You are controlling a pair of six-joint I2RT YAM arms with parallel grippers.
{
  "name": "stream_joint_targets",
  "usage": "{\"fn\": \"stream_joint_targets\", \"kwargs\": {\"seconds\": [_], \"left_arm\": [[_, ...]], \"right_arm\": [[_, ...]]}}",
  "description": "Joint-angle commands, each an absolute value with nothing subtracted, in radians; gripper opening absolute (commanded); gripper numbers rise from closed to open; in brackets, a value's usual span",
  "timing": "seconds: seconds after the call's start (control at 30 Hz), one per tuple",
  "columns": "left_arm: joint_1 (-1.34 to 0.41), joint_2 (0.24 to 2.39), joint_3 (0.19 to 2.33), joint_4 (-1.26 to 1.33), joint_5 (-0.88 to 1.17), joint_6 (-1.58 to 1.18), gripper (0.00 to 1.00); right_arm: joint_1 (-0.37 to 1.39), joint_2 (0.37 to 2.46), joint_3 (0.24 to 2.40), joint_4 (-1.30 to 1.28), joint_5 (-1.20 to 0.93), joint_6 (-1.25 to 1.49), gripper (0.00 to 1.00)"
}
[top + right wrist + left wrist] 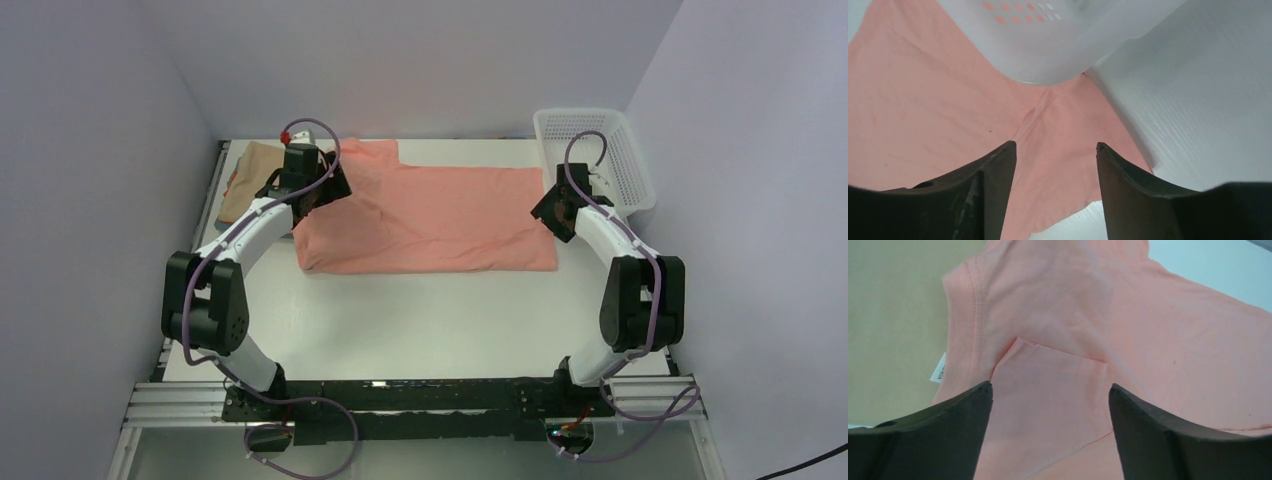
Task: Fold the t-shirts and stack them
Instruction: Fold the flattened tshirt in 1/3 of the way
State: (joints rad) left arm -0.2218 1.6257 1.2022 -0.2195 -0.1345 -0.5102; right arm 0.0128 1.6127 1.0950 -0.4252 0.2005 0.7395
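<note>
A salmon-pink t-shirt (430,220) lies folded lengthwise across the back half of the table. Beside its left end lies a tan t-shirt (250,178), partly under my left arm. My left gripper (325,188) hovers over the pink shirt's left end, near the collar (979,300) and a folded sleeve (1048,390); its jaws stand open with nothing between them (1050,390). My right gripper (552,208) hangs over the shirt's right edge (1058,130), open too (1055,146), holding nothing.
A white mesh basket (625,140) stands at the back right corner, close behind my right gripper; its wall (1058,45) fills the top of the right wrist view. Walls close in the table on the left, back and right.
</note>
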Motion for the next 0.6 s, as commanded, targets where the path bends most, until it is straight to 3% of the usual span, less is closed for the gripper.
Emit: {"fn": "stream_joint_targets", "kwargs": {"seconds": [0.0, 0.1, 0.23, 0.57], "left_arm": [[-0.227, 1.539, 1.207, -0.168, -0.088, -0.496, 0.97], [-0.245, 1.494, 1.197, -0.201, -0.046, -0.495, 0.99], [-0.316, 1.435, 1.130, -0.187, 0.027, -0.502, 0.99], [-0.395, 1.612, 1.025, -0.113, 0.124, -0.549, 0.99]], "right_arm": [[0.015, 1.529, 1.100, -0.426, 0.179, 0.716, 0.65], [0.028, 1.502, 1.087, -0.430, 0.156, 0.703, 0.73], [0.098, 1.458, 1.028, -0.403, 0.121, 0.695, 0.99], [0.241, 1.643, 0.985, -0.274, 0.042, 0.622, 1.00]]}}
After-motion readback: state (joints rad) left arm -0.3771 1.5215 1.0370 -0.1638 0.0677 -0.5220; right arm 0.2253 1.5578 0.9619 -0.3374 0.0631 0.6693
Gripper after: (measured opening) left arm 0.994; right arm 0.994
